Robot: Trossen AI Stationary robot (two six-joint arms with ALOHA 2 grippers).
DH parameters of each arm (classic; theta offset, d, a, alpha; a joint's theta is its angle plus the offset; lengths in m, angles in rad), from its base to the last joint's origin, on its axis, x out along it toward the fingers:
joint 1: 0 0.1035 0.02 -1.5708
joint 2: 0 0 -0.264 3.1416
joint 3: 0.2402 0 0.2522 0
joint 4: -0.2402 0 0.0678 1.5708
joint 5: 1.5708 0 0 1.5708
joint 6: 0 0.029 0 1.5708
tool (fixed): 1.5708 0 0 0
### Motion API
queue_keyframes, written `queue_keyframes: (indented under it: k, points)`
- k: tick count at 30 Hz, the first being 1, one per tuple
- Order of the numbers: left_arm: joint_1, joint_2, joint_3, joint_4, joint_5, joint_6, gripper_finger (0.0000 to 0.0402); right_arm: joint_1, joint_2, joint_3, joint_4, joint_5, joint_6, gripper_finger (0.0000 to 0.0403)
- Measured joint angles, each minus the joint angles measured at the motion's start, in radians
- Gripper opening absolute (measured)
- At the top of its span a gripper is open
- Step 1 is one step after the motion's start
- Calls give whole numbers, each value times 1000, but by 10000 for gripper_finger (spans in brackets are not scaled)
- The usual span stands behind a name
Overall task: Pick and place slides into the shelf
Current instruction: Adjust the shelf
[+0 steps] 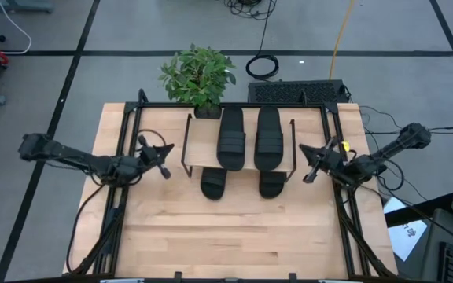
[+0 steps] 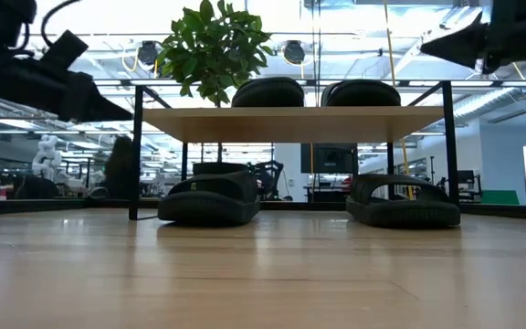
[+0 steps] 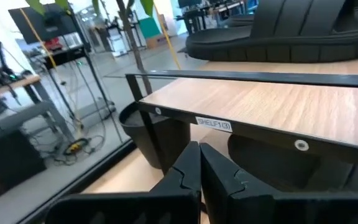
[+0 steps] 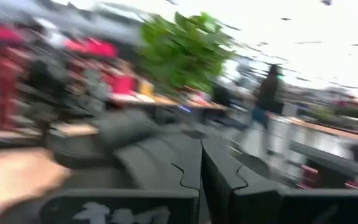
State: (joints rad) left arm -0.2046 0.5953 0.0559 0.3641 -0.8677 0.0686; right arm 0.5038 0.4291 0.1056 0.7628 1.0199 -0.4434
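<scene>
Two black slides (image 1: 230,137) (image 1: 267,137) lie side by side on the shelf's light wood top (image 1: 203,145). Two more slides (image 2: 210,197) (image 2: 402,200) rest on the table under the shelf, their near ends (image 1: 213,183) (image 1: 271,183) sticking out past its front edge. My left gripper (image 1: 166,172) hangs shut and empty left of the shelf, its shut fingers (image 3: 199,171) level with the top board. My right gripper (image 1: 308,177) hangs shut and empty right of the shelf; the right wrist view is blurred.
A potted plant (image 1: 199,79) stands at the table's far edge behind the shelf. Black rails (image 1: 124,157) (image 1: 343,196) run along the table's left and right sides. The near half of the table (image 1: 234,236) is bare wood.
</scene>
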Motion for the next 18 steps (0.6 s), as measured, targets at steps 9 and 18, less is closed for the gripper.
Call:
queue_keyframes:
  k: [9, 18]
  points:
    - [178, 0, 0, 5, 247, -33, 0, 106, 40, 89, -7, 468, -177, 0]
    - [231, 0, 0, 6, 414, -57, 0, 214, 124, 90, -12, 527, -70, 0]
